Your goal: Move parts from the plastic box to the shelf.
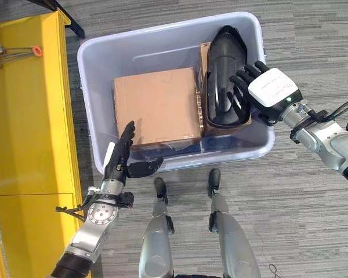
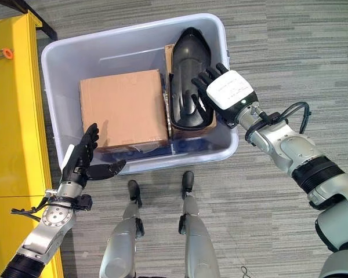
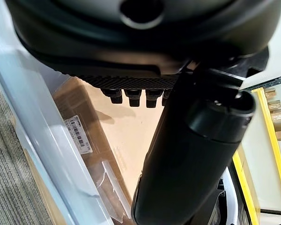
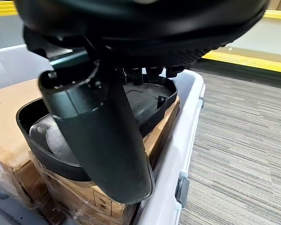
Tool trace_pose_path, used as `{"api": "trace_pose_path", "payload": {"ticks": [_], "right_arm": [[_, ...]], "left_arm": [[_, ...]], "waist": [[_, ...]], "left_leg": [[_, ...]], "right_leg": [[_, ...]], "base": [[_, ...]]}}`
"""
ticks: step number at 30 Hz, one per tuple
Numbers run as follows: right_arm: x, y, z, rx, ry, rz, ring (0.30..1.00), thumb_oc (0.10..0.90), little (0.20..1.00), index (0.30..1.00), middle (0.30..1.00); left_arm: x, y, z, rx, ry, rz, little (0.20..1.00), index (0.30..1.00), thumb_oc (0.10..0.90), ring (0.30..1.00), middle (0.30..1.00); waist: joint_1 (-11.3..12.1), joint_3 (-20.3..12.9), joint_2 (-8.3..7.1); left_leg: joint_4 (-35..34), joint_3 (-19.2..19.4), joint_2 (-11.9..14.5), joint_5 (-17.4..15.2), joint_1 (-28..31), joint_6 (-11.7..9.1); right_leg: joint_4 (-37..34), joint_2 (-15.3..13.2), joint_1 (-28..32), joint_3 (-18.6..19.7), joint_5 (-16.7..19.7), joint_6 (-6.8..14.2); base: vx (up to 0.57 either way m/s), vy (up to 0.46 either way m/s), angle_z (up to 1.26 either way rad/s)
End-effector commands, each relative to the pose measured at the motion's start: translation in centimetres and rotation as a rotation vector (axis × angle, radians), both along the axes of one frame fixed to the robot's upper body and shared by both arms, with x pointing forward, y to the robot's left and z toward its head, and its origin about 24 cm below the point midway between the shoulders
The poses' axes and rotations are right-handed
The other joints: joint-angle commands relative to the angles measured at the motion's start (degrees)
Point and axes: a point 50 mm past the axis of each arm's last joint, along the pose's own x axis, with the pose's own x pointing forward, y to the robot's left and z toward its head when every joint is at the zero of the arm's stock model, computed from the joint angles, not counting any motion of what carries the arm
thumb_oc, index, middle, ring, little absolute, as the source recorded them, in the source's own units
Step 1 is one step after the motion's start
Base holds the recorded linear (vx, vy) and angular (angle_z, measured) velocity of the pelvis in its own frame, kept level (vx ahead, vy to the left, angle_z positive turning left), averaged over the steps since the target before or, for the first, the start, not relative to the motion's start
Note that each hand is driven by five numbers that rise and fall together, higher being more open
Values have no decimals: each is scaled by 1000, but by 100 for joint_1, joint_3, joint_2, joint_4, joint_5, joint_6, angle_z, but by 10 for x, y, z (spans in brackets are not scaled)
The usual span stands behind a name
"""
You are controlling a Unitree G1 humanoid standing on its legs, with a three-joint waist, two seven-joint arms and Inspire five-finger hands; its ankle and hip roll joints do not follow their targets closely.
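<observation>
While a black moulded part (image 1: 223, 75) lies atop a carton in the plastic box (image 1: 104, 55), beside a brown cardboard box (image 1: 156, 104), the right robot hand (image 1: 261, 90) is spread over its near end with fingers extended. The left robot hand (image 1: 120, 156) is held open at the box's near wall. A yellow shelf (image 1: 29, 116) stands alongside.

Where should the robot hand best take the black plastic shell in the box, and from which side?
Probably the raised rim of the black shell, from above on the robot's right. It lies hollow side up on a carton, and the right robot hand is already over that edge.
</observation>
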Motion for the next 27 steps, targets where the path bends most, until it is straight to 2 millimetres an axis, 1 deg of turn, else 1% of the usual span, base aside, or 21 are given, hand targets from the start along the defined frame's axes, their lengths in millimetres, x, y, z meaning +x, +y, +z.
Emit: {"api": "trace_pose_path", "payload": {"ticks": [1,4,9,11,19,22,26,27], "right_arm": [[-2,-3,70,-41,-243,9,1000,900,1000,1000,1000],[6,-3,68,-91,-236,11,1000,900,1000,1000,1000],[9,-3,69,-92,-235,6,1000,900,1000,1000,1000],[11,0,70,-75,-255,7,1000,900,1000,1000,1000],[14,3,77,-66,-290,-3,1000,900,1000,1000,1000],[15,0,79,-52,-336,-16,1000,900,1000,1000,1000],[15,5,85,-33,-344,-13,1000,900,1000,1000,1000],[17,4,81,-45,-334,-34,300,400,300,300,300]], "left_arm": [[1,-6,33,57,-181,-77,1000,1000,900,1000,1000],[3,-8,32,59,-184,-90,1000,1000,900,1000,1000],[4,-8,31,63,-184,-97,1000,1000,900,1000,1000],[4,-9,32,70,-186,-100,1000,1000,900,1000,1000],[6,-8,34,80,-197,-94,1000,1000,900,1000,1000],[7,-9,33,89,-192,-98,1000,1000,900,1000,1000],[7,-10,30,93,-192,-116,1000,1000,900,1000,1000],[7,-11,30,71,-204,-119,1000,1000,900,1000,1000]], "waist": [[-29,-85,-189],[56,-85,-126],[92,-85,-87],[125,-85,-58],[165,-85,19],[178,-85,91],[151,-85,146],[119,-85,201]], "left_leg": [[138,-127,407,-155,20,-213],[129,-167,404,-131,-62,-224],[102,-189,404,-103,-119,-233],[77,-217,419,-65,-223,-242],[46,-267,430,9,-483,-249],[-5,-306,431,63,-661,-259],[-44,-315,475,107,-791,-299],[-44,-333,524,140,-857,-316]], "right_leg": [[324,-887,281,-763,-929,652],[384,-928,181,-826,-936,655],[414,-956,104,-855,-936,654],[489,-970,-42,-892,-937,657],[678,-1000,-356,-944,-991,646],[798,-1006,-598,-955,-1028,634],[819,-1005,-783,-955,-1009,625],[843,-1007,-875,-930,-1027,590]], "base": [[0,0,0],[0,0,0],[0,0,0],[-6,-17,0],[-7,-11,1],[-34,-60,0],[-51,-26,-2],[-47,2,-3]]}}
